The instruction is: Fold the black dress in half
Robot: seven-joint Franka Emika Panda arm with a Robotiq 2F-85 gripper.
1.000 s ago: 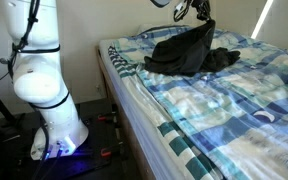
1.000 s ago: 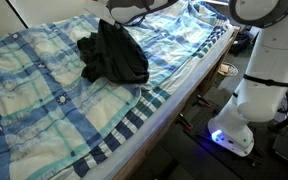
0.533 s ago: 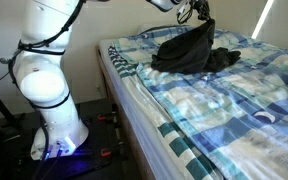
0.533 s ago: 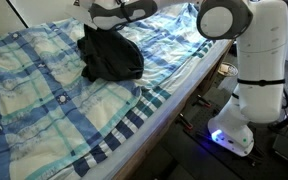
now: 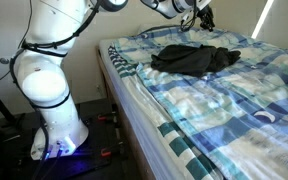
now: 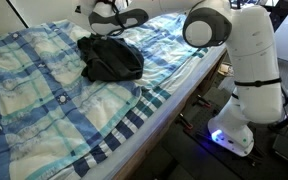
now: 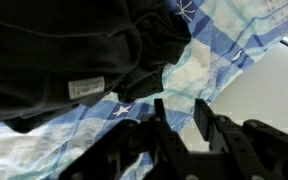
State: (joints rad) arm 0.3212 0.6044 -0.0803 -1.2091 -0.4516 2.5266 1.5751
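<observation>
The black dress (image 5: 192,58) lies bunched in a low heap on the bed's far part, dark and wrinkled; it shows in both exterior views (image 6: 110,58). In the wrist view the black dress (image 7: 64,45) fills the upper left, with a white label (image 7: 87,87) on it. My gripper (image 5: 199,17) hangs just past the dress's far edge. In the wrist view the gripper (image 7: 181,104) is open, its two dark fingers apart, with only bedspread showing between them and no cloth in them.
The blue-and-white patterned bedspread (image 5: 234,100) covers most of the bed (image 6: 44,110). The robot's white base (image 5: 54,120) stands on the floor beside the bed edge (image 6: 174,100). A pale wall (image 7: 264,85) lies past the bed's far side.
The gripper held the dress lifted in a peak; now the fingers have opened, the cloth has dropped flat onto the bed, and the gripper sits above the bedspread.
</observation>
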